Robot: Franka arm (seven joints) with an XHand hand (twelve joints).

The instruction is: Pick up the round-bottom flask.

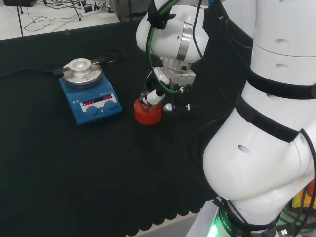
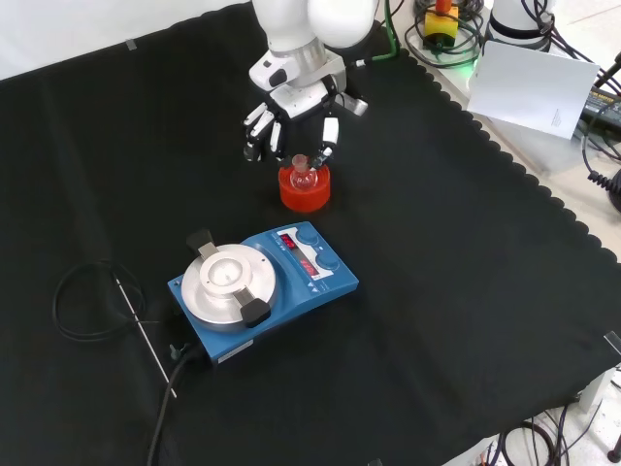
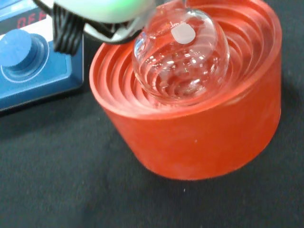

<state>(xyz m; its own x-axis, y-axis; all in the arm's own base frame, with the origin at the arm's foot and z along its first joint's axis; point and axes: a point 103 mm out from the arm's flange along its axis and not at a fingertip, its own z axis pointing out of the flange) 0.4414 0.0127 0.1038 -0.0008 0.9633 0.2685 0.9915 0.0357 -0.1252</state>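
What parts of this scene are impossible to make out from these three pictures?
- Whether the hand touches the round-bottom flask: in the front view its fingers crowd the neck.
- The flask's neck in the wrist view: the picture's top edge cuts it off.
- The flask in the head view: too small against the red ribbed stand.
- The blue stirrer plate display in the front view: too small.

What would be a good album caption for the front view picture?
The robot's hand reaches down around a round-bottom flask seated in its red ribbed stand, beside a blue hotplate.
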